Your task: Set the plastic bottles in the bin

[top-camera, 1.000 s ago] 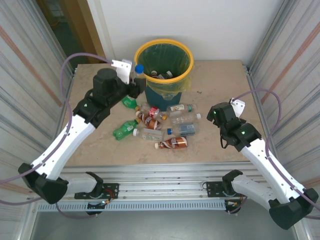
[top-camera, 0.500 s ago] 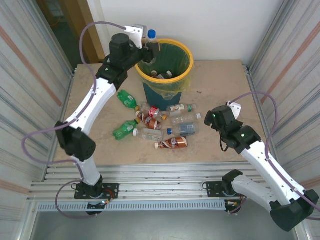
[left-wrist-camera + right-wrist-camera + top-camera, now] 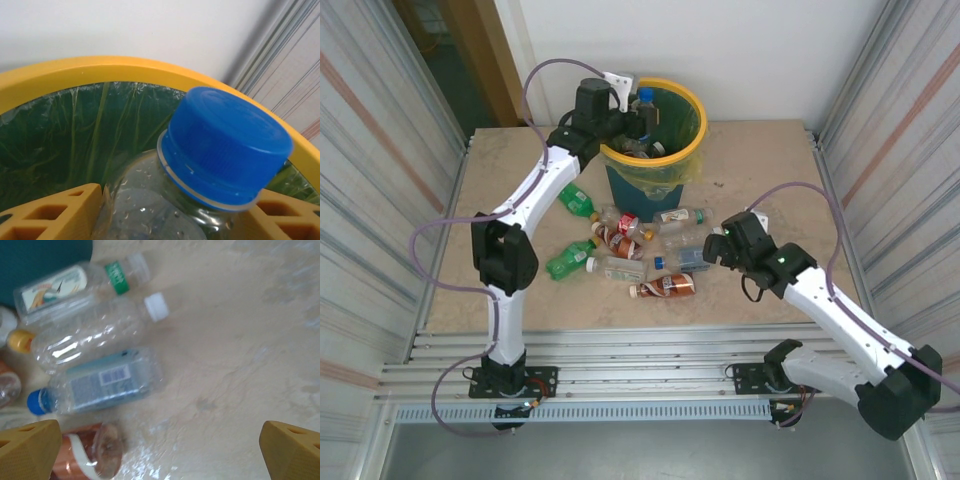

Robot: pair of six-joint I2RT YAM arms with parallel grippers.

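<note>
My left gripper (image 3: 638, 112) is opening around a clear bottle with a blue cap (image 3: 643, 97), upright just inside the near-left rim of the yellow-rimmed bin (image 3: 703, 120). In the left wrist view the bottle (image 3: 150, 200) sits between my yellow fingers (image 3: 50, 212), with the bin's rim (image 3: 100, 70) and green liner behind it. Several bottles lie in front of the bin: a green one (image 3: 570, 262), a brown one (image 3: 665, 286) and a blue-labelled clear one (image 3: 685, 258). My right gripper (image 3: 715, 245) hangs open above the table, right of the blue-labelled bottle (image 3: 100, 382) and the brown bottle (image 3: 90, 452).
More bottles lie near the bin's foot: a green one (image 3: 578, 200), a red-labelled one (image 3: 620, 225) and a green-labelled clear one (image 3: 75, 282). A clear bottle with a white cap (image 3: 95, 332) lies beside them. Bare tabletop (image 3: 770, 180) stretches to the right. Metal walls flank both sides.
My left arm has carried the blue-capped bottle from beside the bin rightward over the rim. My right gripper has moved left toward the bottles on the table.
</note>
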